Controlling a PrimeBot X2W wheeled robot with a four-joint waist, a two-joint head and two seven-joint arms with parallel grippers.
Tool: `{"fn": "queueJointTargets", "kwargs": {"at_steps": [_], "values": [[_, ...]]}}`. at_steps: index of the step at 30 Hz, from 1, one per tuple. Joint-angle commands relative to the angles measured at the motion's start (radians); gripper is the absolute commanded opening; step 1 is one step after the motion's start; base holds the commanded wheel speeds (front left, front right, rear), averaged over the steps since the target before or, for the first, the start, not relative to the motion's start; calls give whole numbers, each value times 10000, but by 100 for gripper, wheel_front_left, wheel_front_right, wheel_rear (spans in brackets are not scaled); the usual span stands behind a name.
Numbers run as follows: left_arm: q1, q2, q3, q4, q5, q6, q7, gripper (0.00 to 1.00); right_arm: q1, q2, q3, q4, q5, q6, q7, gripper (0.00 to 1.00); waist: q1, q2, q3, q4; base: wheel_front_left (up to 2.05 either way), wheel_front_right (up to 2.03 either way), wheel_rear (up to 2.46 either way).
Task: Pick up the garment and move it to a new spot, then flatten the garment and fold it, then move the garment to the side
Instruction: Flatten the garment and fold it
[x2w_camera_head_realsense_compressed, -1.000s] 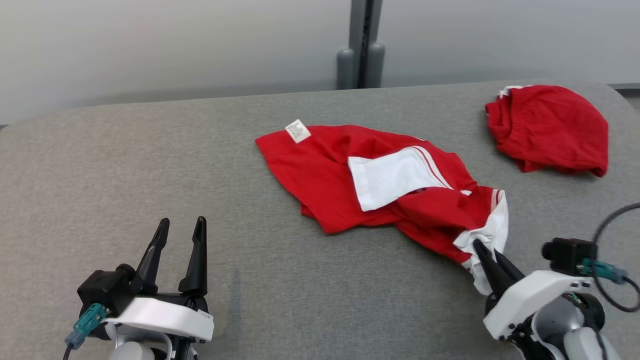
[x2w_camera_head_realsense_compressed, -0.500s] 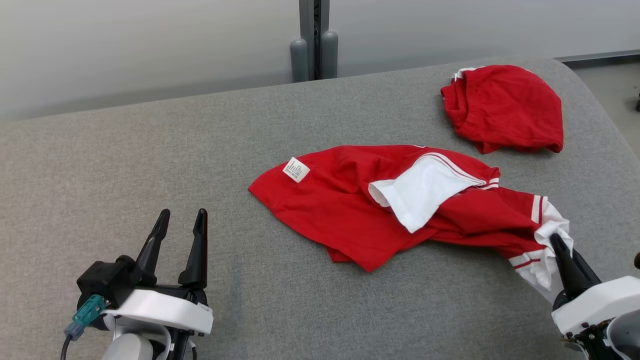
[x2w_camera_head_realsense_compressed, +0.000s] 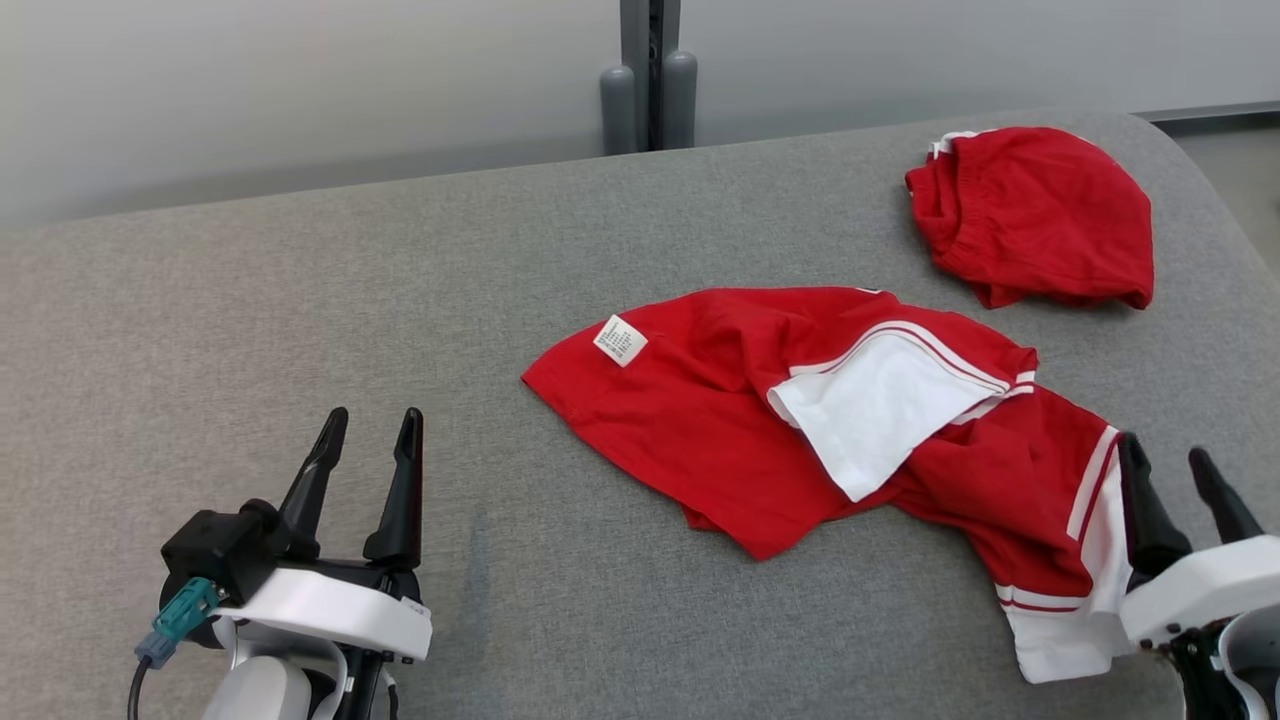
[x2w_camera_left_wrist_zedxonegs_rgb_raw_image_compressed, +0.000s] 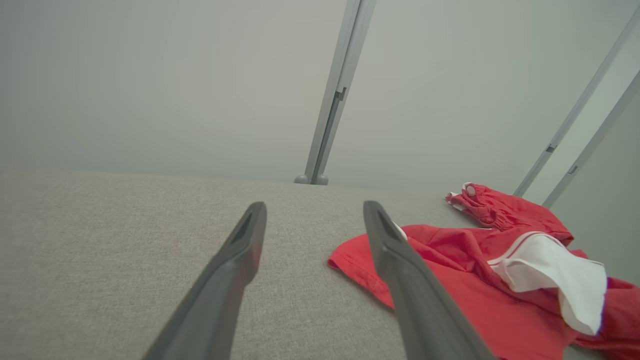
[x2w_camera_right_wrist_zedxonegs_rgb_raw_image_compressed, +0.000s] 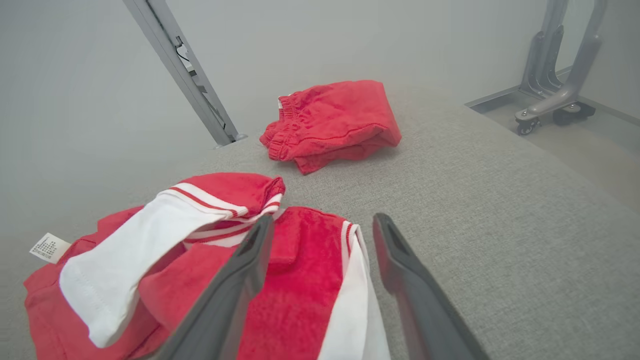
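Observation:
The garment (x2w_camera_head_realsense_compressed: 700, 430), red with white panels and a small white label, lies crumpled on the grey padded table (x2w_camera_head_realsense_compressed: 300, 300), right of centre. Its white-striped hem reaches the near right edge. My right gripper (x2w_camera_head_realsense_compressed: 1165, 455) stands open just right of that hem, holding nothing. In the right wrist view the garment (x2w_camera_right_wrist_zedxonegs_rgb_raw_image_compressed: 300, 270) lies under my open right gripper (x2w_camera_right_wrist_zedxonegs_rgb_raw_image_compressed: 322, 222), its white band between the fingers. My left gripper (x2w_camera_head_realsense_compressed: 373, 418) is open at the near left, well apart from the cloth. The left wrist view has my left gripper (x2w_camera_left_wrist_zedxonegs_rgb_raw_image_compressed: 315, 207) with the garment (x2w_camera_left_wrist_zedxonegs_rgb_raw_image_compressed: 450, 270) to its right.
A second red garment (x2w_camera_head_realsense_compressed: 1030, 215), folded, lies at the table's far right corner. A grey post (x2w_camera_head_realsense_compressed: 650, 75) stands behind the table. The table's rounded right edge (x2w_camera_right_wrist_zedxonegs_rgb_raw_image_compressed: 575, 165) drops to the floor, where a wheeled stand base (x2w_camera_right_wrist_zedxonegs_rgb_raw_image_compressed: 550, 105) sits.
My right gripper, shut on the garment's white hem a second ago, dragged it rightward and has opened and let go. The head camera has shifted. The left gripper has moved slightly.

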Motion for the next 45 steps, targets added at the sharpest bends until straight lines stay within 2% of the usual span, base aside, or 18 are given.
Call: {"fn": "queueJointTargets", "kwargs": {"at_steps": [1, 12, 16, 23, 39, 45], "values": [[-115, 12, 5, 22, -49, 12, -3, 100, -201, -49, 34, -177, -24, 4, -165, 100, 0, 0, -83, 90, 0, 0, 0], [127, -39, -39, 68, -107, 57, -57, 100, -56, -98, 1177, -1867, -409, 4, -1585, 100, 0, 0, -433, 799, 0, 0, 0], [183, -66, -63, 103, -146, 59, -74, 100, 109, -236, 1547, -1919, -437, 4, -1846, 100, 0, 0, -506, 1079, 0, 0, 0], [292, -65, -90, 173, -189, 53, -84, 100, 304, -251, 1562, -1613, -429, 4, -1934, 100, 0, 0, -665, 1400, 0, 0, 0], [172, -29, -274, 164, -137, 63, 9, 100, 300, -361, 1853, -1407, -403, 4, -1842, 100, 0, 0, -682, 1129, 0, 0, 0], [-351, -7, -800, 570, -248, -127, 1107, 100, 164, -321, 1788, -1465, -377, 4, -1976, 100, 0, 0, -564, 922, 0, 0, 0]]}}
